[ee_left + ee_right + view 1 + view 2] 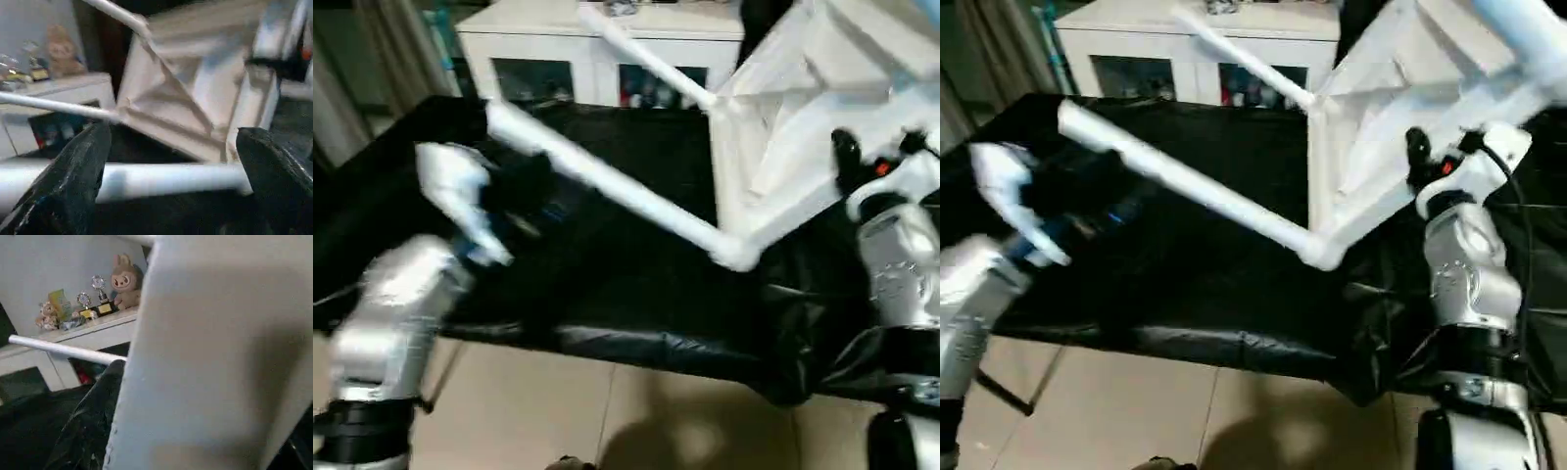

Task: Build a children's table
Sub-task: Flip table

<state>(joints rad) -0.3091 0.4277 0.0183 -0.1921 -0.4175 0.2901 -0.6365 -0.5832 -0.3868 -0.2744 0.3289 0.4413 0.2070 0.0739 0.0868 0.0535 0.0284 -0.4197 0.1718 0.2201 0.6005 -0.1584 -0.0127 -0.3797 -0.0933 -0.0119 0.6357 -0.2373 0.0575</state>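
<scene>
The white tabletop [822, 88] is tilted up on edge at the right, ribbed underside facing me. One white leg [607, 181] runs from its low corner socket [734, 250] up toward the left. A second leg [646, 59] sticks out of the upper corner toward the cabinet. My left gripper [173, 142] is open, the lower leg [171, 178] running crosswise past both its black fingers. My right gripper [1420, 152] is shut on the tabletop's edge. In the right wrist view one black finger [93, 426] presses against the white panel [215, 357].
A work table covered in black cloth [636, 294] lies under everything, its front edge near me above beige floor tiles [558, 411]. Behind stands a white glass-door cabinet [597, 49] with toys and trophies [98, 293] on top.
</scene>
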